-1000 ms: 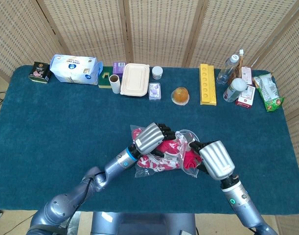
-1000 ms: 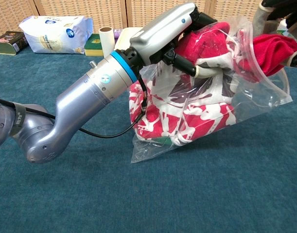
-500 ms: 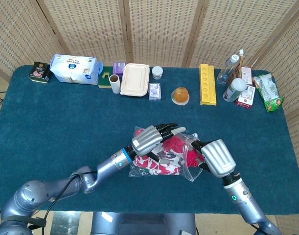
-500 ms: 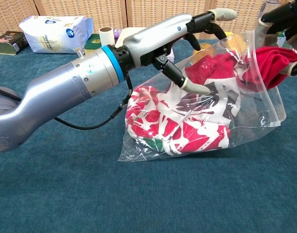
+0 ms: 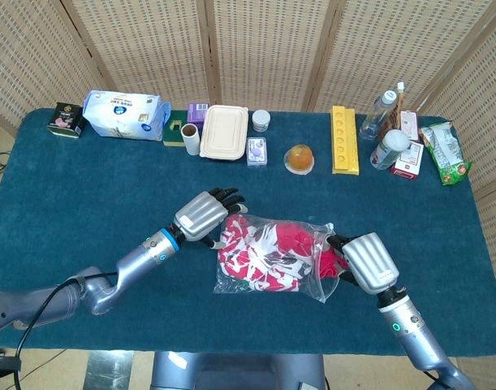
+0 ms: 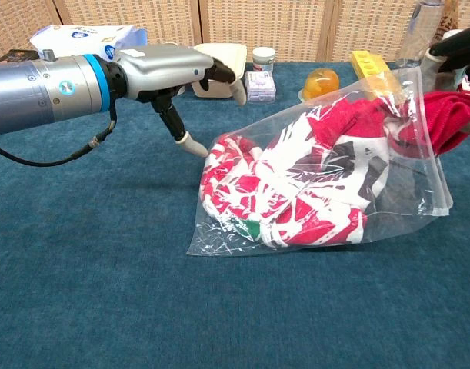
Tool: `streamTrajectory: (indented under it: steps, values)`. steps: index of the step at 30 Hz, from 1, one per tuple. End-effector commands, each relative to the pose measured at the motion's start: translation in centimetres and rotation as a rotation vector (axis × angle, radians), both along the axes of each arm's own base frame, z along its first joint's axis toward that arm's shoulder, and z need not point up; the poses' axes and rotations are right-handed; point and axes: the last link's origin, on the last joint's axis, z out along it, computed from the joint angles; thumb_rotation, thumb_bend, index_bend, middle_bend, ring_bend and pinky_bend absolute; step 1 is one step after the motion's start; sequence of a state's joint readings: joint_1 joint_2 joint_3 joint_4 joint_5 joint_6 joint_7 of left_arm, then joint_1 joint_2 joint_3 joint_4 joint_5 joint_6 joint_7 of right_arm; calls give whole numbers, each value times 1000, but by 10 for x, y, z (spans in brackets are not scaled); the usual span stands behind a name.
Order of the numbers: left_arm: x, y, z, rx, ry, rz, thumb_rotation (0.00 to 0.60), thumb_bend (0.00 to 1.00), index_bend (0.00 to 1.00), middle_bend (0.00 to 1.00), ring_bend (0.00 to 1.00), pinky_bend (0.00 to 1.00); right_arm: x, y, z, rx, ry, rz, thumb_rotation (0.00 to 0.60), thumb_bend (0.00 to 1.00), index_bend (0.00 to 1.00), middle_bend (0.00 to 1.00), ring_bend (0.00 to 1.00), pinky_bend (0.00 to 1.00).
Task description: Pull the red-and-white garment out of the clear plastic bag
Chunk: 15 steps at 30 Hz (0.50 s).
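Blue cloth [image 5: 85, 195]: right hand [image 5: 365, 262] grips garment [image 5: 268, 252] (left hand [image 5: 203, 215] free).

Both views are bright and evenly lit from above, with only soft, faint shadows on the blue table cloth [image 5: 85, 203]. The clear plastic bag [image 6: 419, 115] shows pale glare streaks in the chest view. Focus is sharp throughout, with slight wide-angle bending at the edges.

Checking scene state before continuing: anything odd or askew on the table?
Nothing spilled or damaged. The clear plastic bag lies crumpled on its side, the red-and-white garment mostly inside, one red end poking out at the right robot hand.
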<state>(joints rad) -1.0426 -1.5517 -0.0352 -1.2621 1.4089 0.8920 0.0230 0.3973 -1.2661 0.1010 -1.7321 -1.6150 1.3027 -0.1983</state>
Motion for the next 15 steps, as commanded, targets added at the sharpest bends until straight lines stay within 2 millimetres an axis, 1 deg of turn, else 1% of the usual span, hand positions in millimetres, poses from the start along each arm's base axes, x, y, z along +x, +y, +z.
streamTrajectory:
  steps: [1, 8, 15]
  values:
    - [-16, 12, -9, 2, 97, 56, 600, 109, 254, 187, 101, 201, -2, 0, -1, 4, 3, -6, 600, 515, 707, 636, 838, 882]
    - [-24, 26, -20, 31, 138, 89, 600, 175, 273, 186, 79, 188, -8, -2, -1, 8, 6, -24, 600, 515, 707, 636, 838, 881]
    - [-21, 33, -30, 51, 125, 95, 600, 229, 276, 186, 76, 188, -10, -3, 1, 6, -1, -32, 600, 515, 708, 636, 838, 882]
